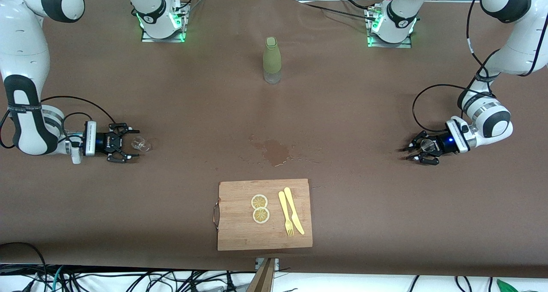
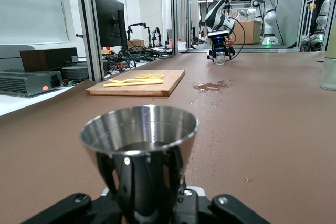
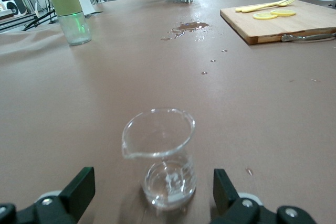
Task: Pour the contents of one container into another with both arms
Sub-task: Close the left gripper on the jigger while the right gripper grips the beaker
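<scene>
Brown table, front view: right gripper (image 1: 128, 144) sits low at the right arm's end, jaws wide open, a clear beaker (image 1: 141, 144) standing just off its fingertips, untouched.
Left gripper, front view: left gripper (image 1: 412, 148) sits low at the left arm's end, clamped on a steel cup (image 1: 426, 144).
Middle, front view: a green bottle (image 1: 272, 60) stands upright between the two bases; a wet patch (image 1: 274, 150) lies nearer the camera; nearer still, a board (image 1: 233, 223) carries two lemon slices (image 1: 260, 208), a yellow fork (image 1: 285, 213) and knife (image 1: 294, 210).
Left wrist view: fingers (image 2: 167, 169) grip the cup (image 2: 139, 142) upright, dark liquid inside; board (image 2: 131, 89) and wet patch (image 2: 212, 85) lie farther off.
Right wrist view: beaker (image 3: 163, 156) stands upright on the table between the spread fingers (image 3: 79, 190), touching neither; bottle (image 3: 67, 6), wet patch (image 3: 189, 26) and board (image 3: 273, 26) lie farther off.
</scene>
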Robot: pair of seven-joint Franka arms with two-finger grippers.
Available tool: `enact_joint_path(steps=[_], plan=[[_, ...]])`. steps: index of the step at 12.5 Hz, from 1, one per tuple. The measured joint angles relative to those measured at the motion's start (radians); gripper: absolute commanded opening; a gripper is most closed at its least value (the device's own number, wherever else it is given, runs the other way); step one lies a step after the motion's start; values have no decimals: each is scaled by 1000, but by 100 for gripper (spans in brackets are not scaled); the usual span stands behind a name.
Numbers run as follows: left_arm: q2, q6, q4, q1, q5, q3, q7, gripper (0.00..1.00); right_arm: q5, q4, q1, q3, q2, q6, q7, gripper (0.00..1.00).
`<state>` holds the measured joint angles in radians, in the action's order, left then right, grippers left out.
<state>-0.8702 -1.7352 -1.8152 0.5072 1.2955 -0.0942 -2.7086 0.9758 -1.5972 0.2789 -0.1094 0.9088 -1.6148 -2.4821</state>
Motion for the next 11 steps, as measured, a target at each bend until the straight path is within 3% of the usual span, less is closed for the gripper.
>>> enact_joint_path(steps=[2, 4, 6, 7, 9, 11], plan=[[-7, 5, 0, 0, 7, 0, 0, 0, 0, 0, -9, 10, 0, -14, 0, 98], [-11, 11, 0, 0, 22, 0, 0, 0, 0, 0, -11, 14, 0, -22, 0, 87], [-12, 15, 0, 0, 24, 0, 5, 0, 0, 0, -10, 14, 0, -24, 2, 61], [-13, 17, 0, -1, 24, 0, 8, 0, 0, 2, -10, 14, 0, -26, 2, 52], [-14, 24, 0, -5, 24, 0, 15, 0, 0, 18, -10, 14, 0, -28, 5, 43], [-14, 29, 1, -9, 24, 0, 33, 0, 0, 30, -10, 14, 0, -28, 22, 23]])
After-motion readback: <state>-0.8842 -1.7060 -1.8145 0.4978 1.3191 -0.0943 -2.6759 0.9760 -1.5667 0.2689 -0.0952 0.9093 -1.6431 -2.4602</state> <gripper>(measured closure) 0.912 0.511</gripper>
